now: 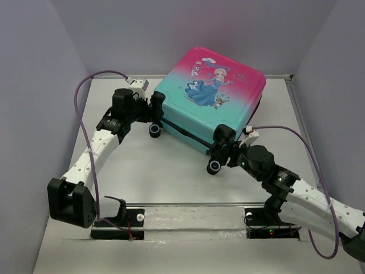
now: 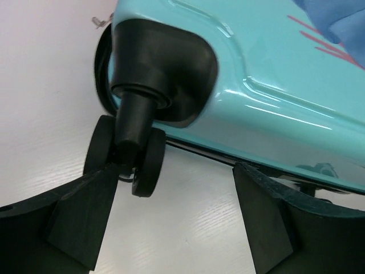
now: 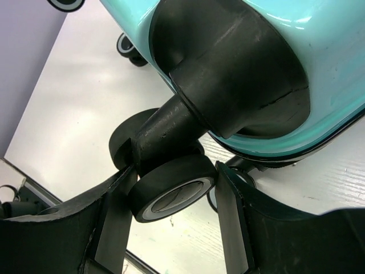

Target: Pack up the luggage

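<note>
The luggage (image 1: 211,91) lies flat and closed at the back middle of the table, pink to teal with a princess print. My left gripper (image 1: 158,111) is open at its left corner. In the left wrist view (image 2: 175,171) a black caster wheel (image 2: 145,160) sits against my left finger (image 2: 85,211), with the teal shell (image 2: 274,74) above and part of the wheel and table between the jaws. My right gripper (image 1: 219,151) is at the near right corner. In the right wrist view (image 3: 175,171) it is shut on that corner's black wheel (image 3: 171,191), a finger on each side.
Grey walls enclose the table on the left, back and right. A metal rail (image 1: 188,204) runs across the near edge between the arm bases. Lilac cables (image 1: 80,114) loop beside both arms. Another wheel (image 3: 128,48) shows further along the case's edge.
</note>
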Robot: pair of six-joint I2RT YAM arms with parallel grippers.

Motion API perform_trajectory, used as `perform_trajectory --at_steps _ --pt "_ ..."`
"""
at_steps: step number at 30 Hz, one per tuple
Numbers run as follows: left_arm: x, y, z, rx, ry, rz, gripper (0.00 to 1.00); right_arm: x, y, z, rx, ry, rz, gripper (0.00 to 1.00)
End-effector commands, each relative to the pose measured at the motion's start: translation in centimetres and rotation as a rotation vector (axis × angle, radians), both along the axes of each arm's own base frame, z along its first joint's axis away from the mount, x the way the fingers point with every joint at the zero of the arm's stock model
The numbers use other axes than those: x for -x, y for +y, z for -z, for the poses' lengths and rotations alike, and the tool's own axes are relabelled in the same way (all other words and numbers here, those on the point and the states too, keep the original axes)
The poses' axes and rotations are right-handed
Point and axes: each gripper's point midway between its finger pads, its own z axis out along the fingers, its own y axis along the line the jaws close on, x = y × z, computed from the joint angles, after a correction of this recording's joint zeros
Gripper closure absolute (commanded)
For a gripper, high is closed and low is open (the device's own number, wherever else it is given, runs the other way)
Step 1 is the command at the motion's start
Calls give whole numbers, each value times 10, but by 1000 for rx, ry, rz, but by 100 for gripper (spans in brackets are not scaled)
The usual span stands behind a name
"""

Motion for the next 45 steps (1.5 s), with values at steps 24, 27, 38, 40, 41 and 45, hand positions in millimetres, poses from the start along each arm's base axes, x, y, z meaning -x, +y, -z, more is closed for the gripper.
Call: perform_trajectory --at_steps 24,27,38,40,41,45 --pt "-7 44 -58 -53 -227 -231 2 -37 -23 -33 9 -52 -7 93" --pt "-15 65 -35 -146 -159 -338 1 -43 -28 -32 20 -53 8 93" --pt "-49 14 -5 -93 -46 -122 1 -60 -28 -45 28 -64 -25 93" --pt "-52 10 0 -88 -27 -110 3 -61 -26 -44 26 -60 -33 93" --pt "-53 8 5 -87 -13 -103 5 -62 -26 -43 24 -59 -33 93" --pt "-55 4 11 -79 1 -85 9 -66 -26 -44 23 -61 -35 93"
